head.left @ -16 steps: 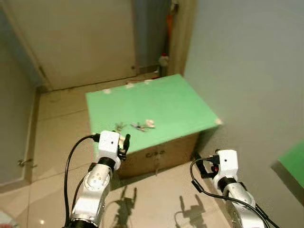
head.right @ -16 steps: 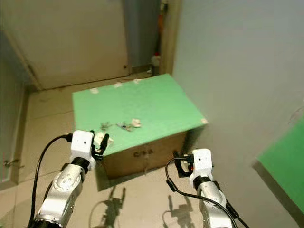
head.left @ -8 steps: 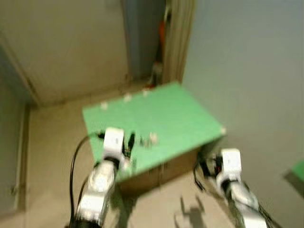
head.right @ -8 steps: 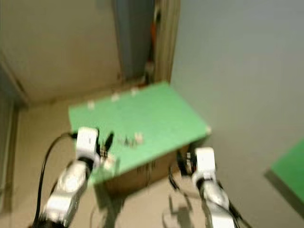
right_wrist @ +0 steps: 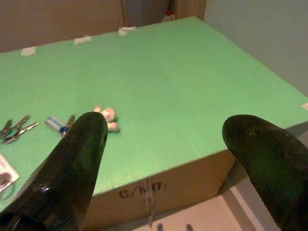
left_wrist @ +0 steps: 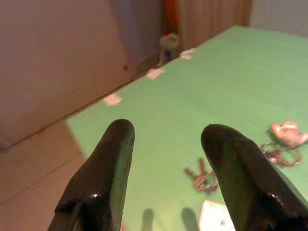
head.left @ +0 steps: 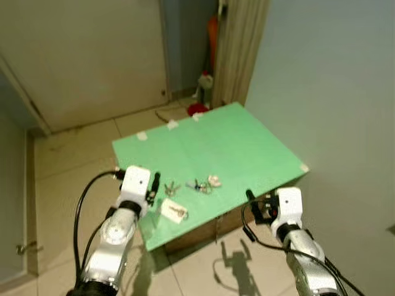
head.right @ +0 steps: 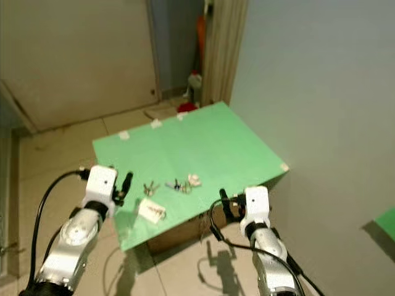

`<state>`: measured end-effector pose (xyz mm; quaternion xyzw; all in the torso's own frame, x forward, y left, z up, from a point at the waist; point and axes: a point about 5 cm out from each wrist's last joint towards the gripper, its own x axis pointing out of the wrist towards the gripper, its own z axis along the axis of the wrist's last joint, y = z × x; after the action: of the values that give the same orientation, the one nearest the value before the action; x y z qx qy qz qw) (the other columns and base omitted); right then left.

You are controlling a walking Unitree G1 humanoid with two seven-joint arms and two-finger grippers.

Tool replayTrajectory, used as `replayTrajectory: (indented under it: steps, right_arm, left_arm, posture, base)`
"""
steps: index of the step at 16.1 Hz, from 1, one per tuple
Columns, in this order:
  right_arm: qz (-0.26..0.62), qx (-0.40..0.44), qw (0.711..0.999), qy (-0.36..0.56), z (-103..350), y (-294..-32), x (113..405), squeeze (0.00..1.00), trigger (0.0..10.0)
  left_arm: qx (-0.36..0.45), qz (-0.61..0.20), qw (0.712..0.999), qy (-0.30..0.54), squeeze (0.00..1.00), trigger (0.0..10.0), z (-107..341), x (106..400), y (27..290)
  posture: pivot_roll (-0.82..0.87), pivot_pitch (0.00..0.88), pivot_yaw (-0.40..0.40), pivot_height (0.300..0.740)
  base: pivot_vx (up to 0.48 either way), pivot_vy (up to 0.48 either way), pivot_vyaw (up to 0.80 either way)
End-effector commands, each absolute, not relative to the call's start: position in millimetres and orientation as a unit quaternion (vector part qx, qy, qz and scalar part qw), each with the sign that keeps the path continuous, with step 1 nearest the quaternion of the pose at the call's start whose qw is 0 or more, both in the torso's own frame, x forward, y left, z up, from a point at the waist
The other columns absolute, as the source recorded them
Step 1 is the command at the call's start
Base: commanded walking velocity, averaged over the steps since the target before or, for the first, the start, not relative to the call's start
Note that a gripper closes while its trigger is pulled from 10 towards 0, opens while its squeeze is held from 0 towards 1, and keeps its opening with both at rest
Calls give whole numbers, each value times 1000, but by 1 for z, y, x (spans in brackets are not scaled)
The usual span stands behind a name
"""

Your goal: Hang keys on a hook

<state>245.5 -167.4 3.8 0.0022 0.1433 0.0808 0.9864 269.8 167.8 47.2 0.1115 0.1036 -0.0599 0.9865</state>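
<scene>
A cardboard box [head.left: 203,225] with a green top [head.left: 234,148] sits in the middle of the frame on the tiled floor [head.left: 74,154], hard by the grey wall [head.left: 327,92] on the right. The keys lie on the green top toward its near edge: one bunch [head.left: 171,188] left of centre, a second bunch with a small pale charm [head.left: 207,183] just to its right, and a white tag with a ring [head.left: 173,211] lower down, close to the edge. The left gripper [head.left: 153,187] hovers at the left of the top, just beside the first bunch, its black fingers [left_wrist: 103,178] spread apart with nothing between them. The right gripper [head.left: 252,200] hangs in the lower right, off the box's near corner, fingers [right_wrist: 72,159] likewise wide apart and empty. Behind, in the upper part of the frame, stands a pale door [head.left: 86,55] and what may be a bottle [head.left: 204,85] on the floor by the doorpost.
</scene>
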Motion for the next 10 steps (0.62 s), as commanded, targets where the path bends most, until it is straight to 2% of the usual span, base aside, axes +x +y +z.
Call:
replayTrajectory:
  steps: [1,3,10]
  right_arm:
    - [86,-2,986,144,3,-165,247,0,10000]
    - [90,-1,986,143,4,-163,249,0,10000]
    - [130,-19,981,142,4,-151,250,0,10000]
  left_arm:
    - [114,-52,987,98,0,10000,49,269,169]
    - [107,-56,989,88,0,10000,52,269,167]
    - [84,-40,991,96,0,10000,50,264,165]
  posture:
    - [22,12,11,740]
    - [28,16,10,740]
    - [37,31,-3,740]
  base:
    - [0,0,0]
    - [0,0,0]
    - [342,-331,644]
